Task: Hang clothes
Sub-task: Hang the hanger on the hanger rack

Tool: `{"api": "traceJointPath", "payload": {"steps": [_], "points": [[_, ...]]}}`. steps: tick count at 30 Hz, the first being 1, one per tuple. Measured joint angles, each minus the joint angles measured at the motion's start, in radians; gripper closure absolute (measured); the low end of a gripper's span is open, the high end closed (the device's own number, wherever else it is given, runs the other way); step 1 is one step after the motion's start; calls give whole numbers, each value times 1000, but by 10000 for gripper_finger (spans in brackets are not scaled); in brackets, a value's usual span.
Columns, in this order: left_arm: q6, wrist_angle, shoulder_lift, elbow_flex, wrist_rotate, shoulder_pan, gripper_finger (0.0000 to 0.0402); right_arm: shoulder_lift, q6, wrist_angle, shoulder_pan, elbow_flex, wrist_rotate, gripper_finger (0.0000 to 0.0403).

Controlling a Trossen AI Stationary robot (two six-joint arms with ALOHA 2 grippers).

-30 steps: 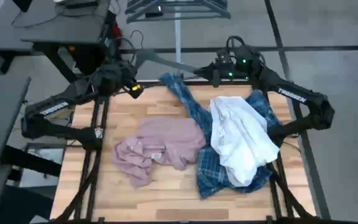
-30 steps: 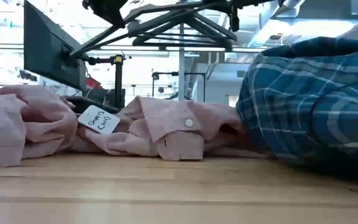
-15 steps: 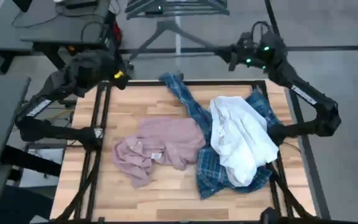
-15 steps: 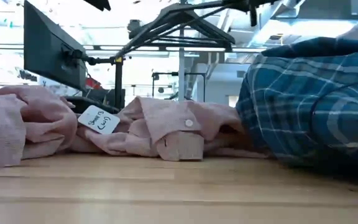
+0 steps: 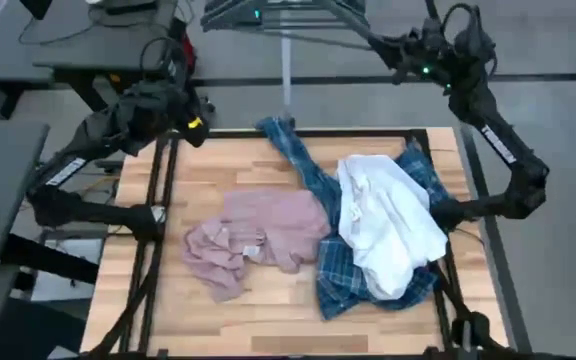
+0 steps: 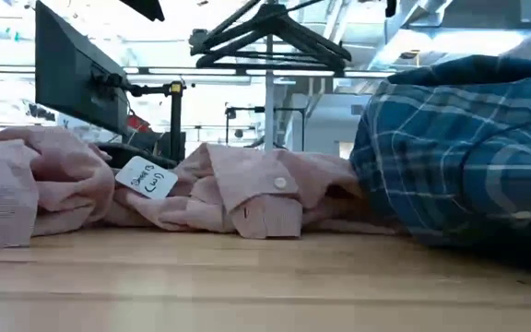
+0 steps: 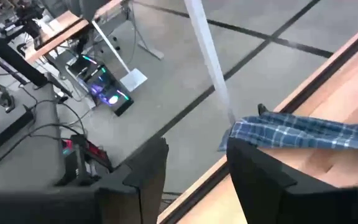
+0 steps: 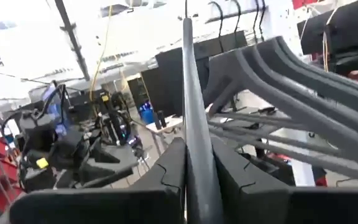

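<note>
Right gripper (image 8: pixel 197 171) pinches a grey hanger (image 8: pixel 194 124) and has carried it beyond the table's (image 5: pixel 218 170) far edge up to the rack (image 5: pixel 283 15) of hangers, where a second ago it was over the far edge near the plaid sleeve. Left gripper (image 7: pixel 194 165), its fingers parted and empty, has pulled back off the far left corner, having let go of the hanger it shared earlier. Pink shirt (image 5: pixel 253 235), plaid shirt (image 5: pixel 343 265) and white shirt (image 5: pixel 388 225) lie unmoved on the table, white on plaid.
</note>
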Motion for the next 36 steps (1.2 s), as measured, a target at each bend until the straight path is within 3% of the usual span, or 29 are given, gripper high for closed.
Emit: {"api": "traceJointPath", "payload": {"steps": [8, 14, 24, 31, 36], "points": [[-7, -6, 6, 0, 0, 0, 249, 78, 16, 74, -42, 0, -22, 373], [-49, -40, 6, 0, 0, 0, 249, 89, 15, 60, -80, 0, -66, 373], [-52, -34, 5, 0, 0, 0, 249, 92, 9, 14, -92, 2, -48, 369], [-77, -41, 5, -1, 46, 0, 249, 87, 15, -98, -100, 0, -25, 228], [-95, -46, -16, -1, 112, -1, 249, 17, -45, -320, -124, 0, -54, 153]]}}
